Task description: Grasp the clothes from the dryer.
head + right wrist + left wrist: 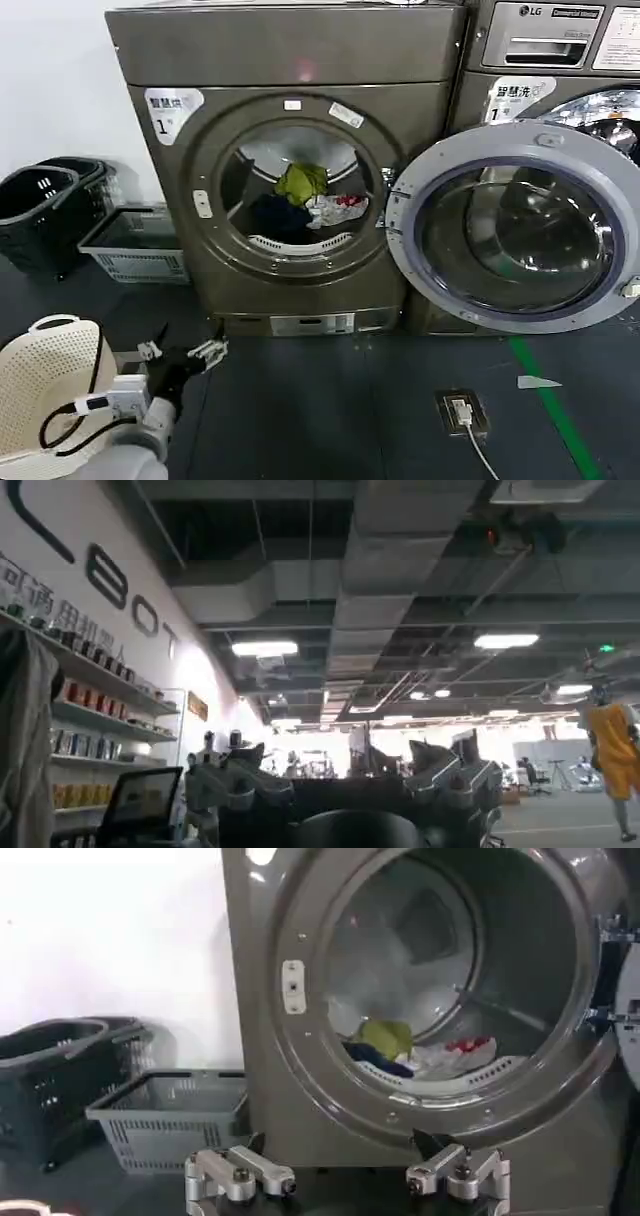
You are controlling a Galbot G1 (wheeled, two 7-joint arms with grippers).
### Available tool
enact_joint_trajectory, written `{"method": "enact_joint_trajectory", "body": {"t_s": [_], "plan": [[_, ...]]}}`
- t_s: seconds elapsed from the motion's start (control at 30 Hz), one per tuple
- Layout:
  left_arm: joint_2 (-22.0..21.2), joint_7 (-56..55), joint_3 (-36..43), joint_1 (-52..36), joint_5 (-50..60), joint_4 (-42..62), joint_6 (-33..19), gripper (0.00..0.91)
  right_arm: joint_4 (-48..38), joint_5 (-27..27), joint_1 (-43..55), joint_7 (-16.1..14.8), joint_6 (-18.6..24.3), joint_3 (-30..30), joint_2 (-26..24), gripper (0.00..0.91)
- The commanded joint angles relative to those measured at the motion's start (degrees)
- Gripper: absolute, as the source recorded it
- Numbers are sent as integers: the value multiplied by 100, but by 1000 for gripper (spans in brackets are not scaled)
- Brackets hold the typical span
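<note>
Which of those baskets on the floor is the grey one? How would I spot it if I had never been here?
Start at the big bronze-grey dryer with its door open and clothes inside. On the floor to its left, against the white wall, stand the baskets. The grey basket is the one nearest the dryer: low, rectangular and slatted, while the black baskets beside it are taller and rounder.

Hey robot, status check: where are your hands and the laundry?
Left gripper open, low before dryer. Right gripper open, aimed away. Clothes in drum, door open.

Laundry room: dryer point(290, 160) beside LG machine point(545, 60).
</note>
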Motion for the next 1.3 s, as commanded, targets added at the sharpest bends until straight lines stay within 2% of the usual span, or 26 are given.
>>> {"method": "enact_joint_trajectory", "body": {"t_s": [0.03,1.3], "plan": [[6,0,-10,0,-3,21,281,907,-1,8,-7,10,13,1,-2,907],[49,-89,54,-58,-115,17,281,907,-39,-6,-3,67,50,10,-1,907]]}}
